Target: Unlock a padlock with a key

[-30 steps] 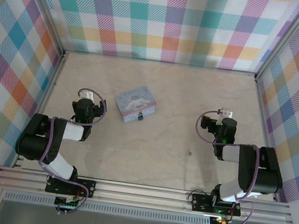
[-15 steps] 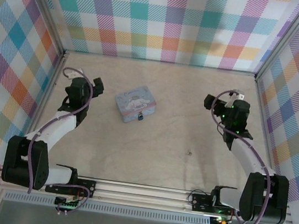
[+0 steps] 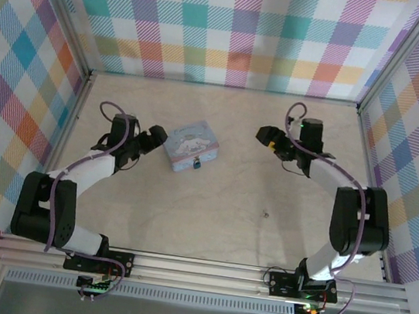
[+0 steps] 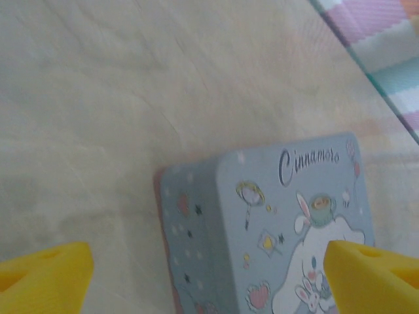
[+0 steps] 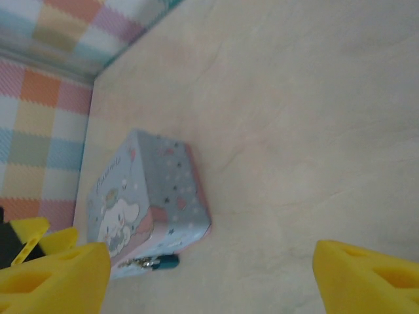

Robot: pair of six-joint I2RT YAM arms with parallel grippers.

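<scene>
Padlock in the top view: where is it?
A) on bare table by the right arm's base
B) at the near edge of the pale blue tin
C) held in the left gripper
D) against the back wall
B: the padlock lies at the near edge of the tin.

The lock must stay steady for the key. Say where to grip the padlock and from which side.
Grip the padlock by its dark-blue body, not the thin shackle. It lies at the near side of the tin, so come down from above, closing along that wall; the tin likely blocks a sideways approach.
</scene>
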